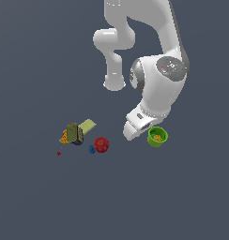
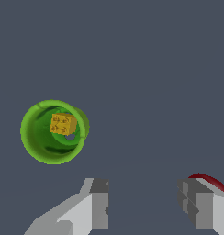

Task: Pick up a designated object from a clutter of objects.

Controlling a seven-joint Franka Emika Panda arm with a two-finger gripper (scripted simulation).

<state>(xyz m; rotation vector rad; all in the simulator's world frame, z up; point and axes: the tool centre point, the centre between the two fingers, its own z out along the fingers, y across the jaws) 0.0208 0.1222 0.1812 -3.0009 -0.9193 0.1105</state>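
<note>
I hover beside the cup, gripper spread wide and empty — next I must centre over it, then descend.

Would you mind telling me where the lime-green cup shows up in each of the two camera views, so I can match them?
Exterior view: the lime-green cup sits toward the exterior view's right of centre, just beside the arm's wrist, apart from the clutter where the red ball lies.
Wrist view: the cup is seen from above, open mouth up, off to one side of the open gripper, not between its fingers.
Shared landmark: the orange-yellow cube inside the cup.
</note>
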